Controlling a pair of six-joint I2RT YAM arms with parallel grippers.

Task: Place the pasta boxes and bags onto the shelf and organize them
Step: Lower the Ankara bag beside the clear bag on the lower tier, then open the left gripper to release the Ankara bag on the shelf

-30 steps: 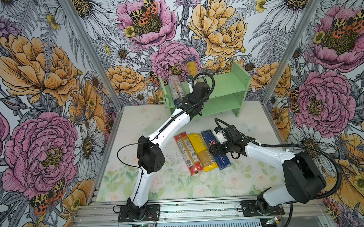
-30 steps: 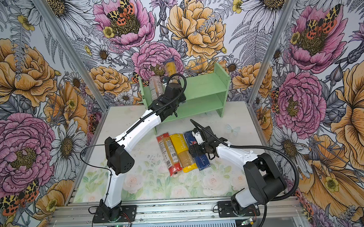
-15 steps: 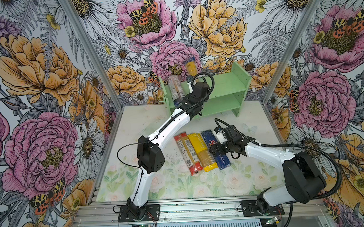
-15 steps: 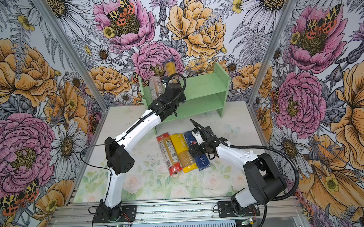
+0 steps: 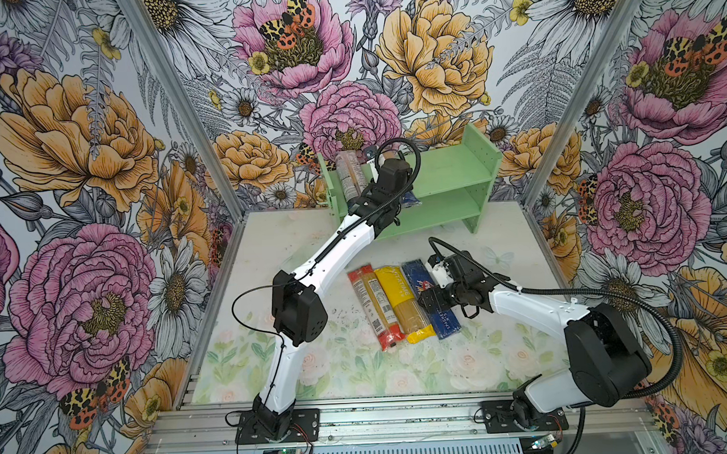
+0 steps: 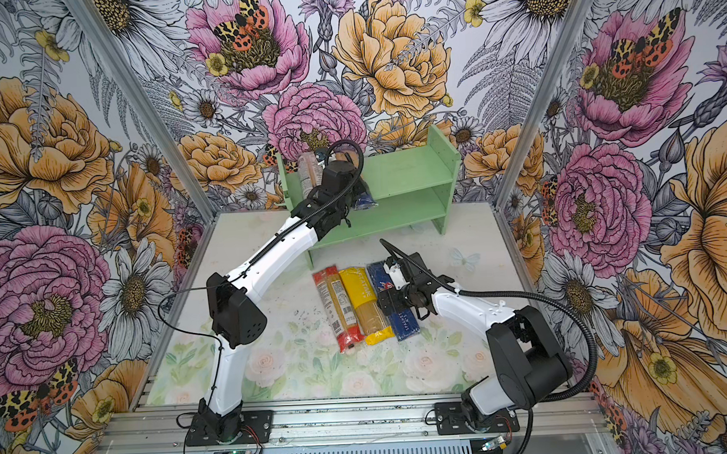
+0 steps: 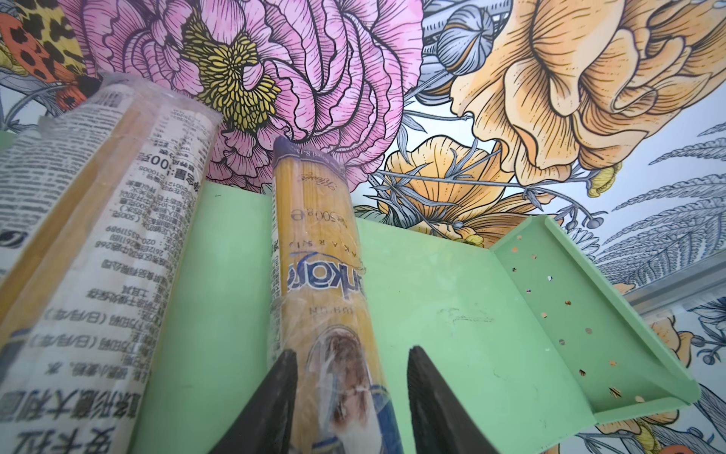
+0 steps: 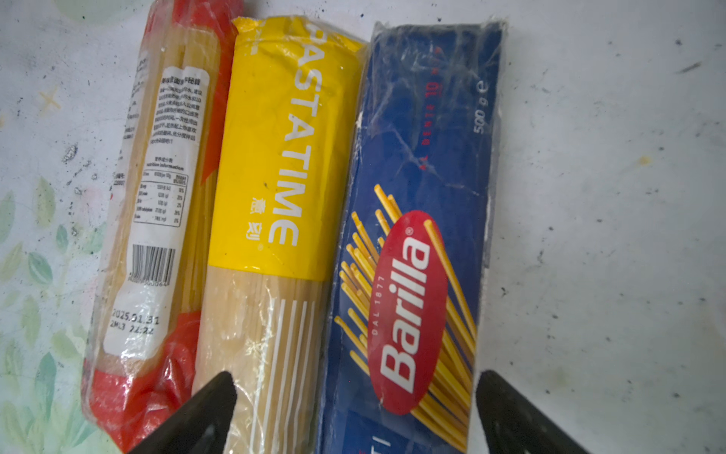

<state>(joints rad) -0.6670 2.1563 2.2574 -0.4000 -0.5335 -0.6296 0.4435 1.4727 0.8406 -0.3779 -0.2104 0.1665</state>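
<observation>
The mint-green shelf [image 5: 447,179] [image 6: 410,172] stands at the back of the table. Two clear bags lie on its top tier: one by the left panel [image 5: 349,176] [image 7: 98,255], and one with dark-blue ends [image 7: 318,255] between the fingers of my left gripper [image 7: 352,350]. That gripper is open; one finger touches the bag and the other stands apart from it. On the table the red-ended bag [image 5: 373,306], the yellow bag [image 5: 399,297] and the blue Barilla box [image 5: 446,323] [image 8: 424,157] lie side by side. My right gripper [image 8: 356,376] [image 5: 433,300] hovers open over the box and the yellow bag's edge.
The shelf's pegholed right side panel [image 7: 569,314] rises at the end of the top tier. Floral walls stand close behind the shelf and on both sides. A metal rail [image 5: 401,418] with both arm bases runs along the table's front edge.
My left gripper's fingers have parted from the clear bag on the top tier. My right arm and the packs on the table have stayed where they were.
</observation>
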